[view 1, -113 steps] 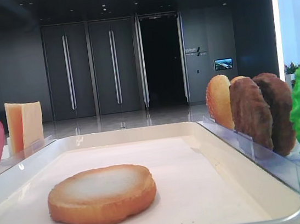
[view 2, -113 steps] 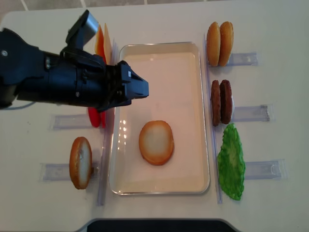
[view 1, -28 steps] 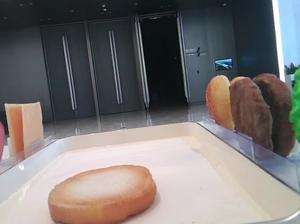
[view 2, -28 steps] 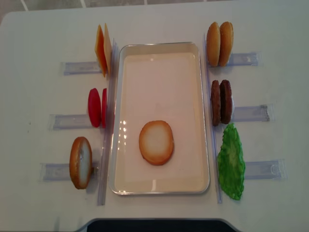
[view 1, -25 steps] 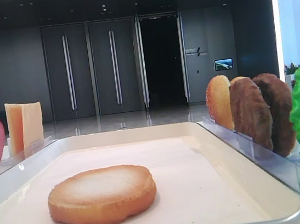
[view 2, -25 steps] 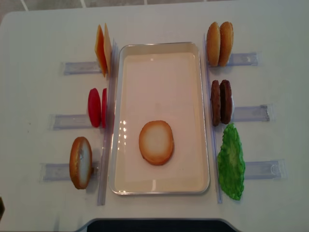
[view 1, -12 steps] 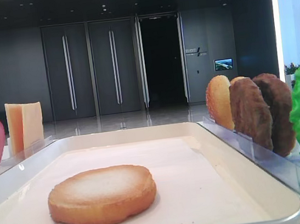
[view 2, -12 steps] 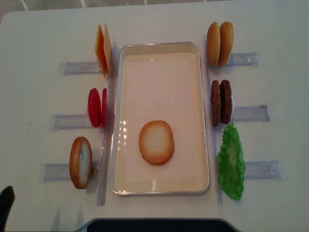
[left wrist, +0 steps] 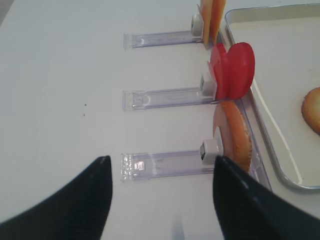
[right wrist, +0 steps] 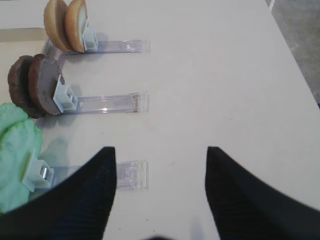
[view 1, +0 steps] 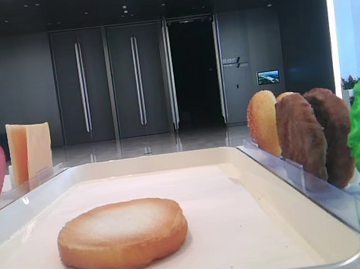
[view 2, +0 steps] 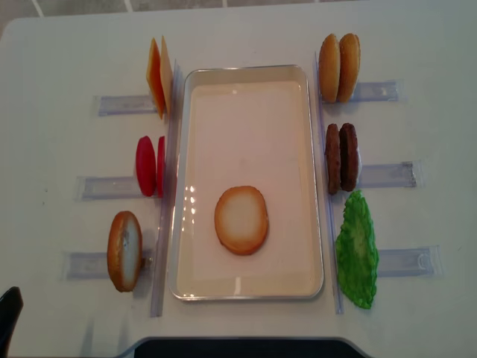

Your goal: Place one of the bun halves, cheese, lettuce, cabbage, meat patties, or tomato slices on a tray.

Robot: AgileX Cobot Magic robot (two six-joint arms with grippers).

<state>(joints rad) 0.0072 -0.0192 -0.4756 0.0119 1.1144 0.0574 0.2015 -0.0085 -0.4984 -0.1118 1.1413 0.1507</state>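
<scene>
While both grippers' fingers [left wrist: 90, 195] gape, a bun half [view 2: 241, 219] lies on the tray [view 2: 313, 179].

We are seeing bright, even light falling from above on the white bench [view 2: 417, 45], leaving only soft, short shadows beside the food. Glare is showing as small white spots on the tray [view 2: 186, 201] near its left rim, and its near rim is shining in the low view. There the dark hall behind is staying dim while a bright strip is washing out the right edge. In both wrist views the black fingers [right wrist: 75, 200] are looking blurred, their edges soft, while the bench beyond is reading sharper.
</scene>
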